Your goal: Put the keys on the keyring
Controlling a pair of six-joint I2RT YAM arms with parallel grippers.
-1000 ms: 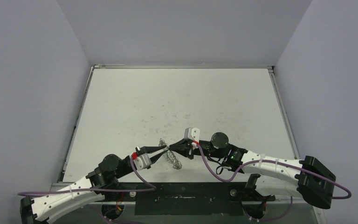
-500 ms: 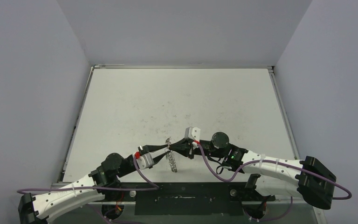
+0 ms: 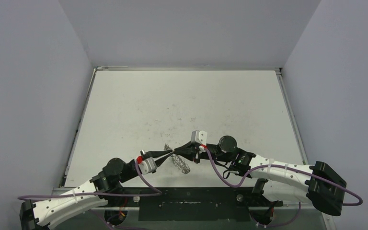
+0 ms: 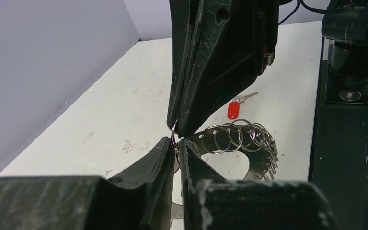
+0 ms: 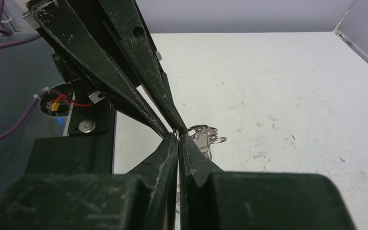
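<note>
Keyring (image 4: 230, 139) hangs between my arms near the front of the surface (image 3: 182, 105), left jaws just narrowed onto the wire loop (image 4: 174, 134) my right jaws pinch tight, so I judge it ready to spread for the red-tagged key (image 4: 233, 109) beyond.

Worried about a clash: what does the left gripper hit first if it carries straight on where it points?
The keyring loop at the tips of the left gripper, then at once the right gripper, which meets it tip to tip in all views.
</note>
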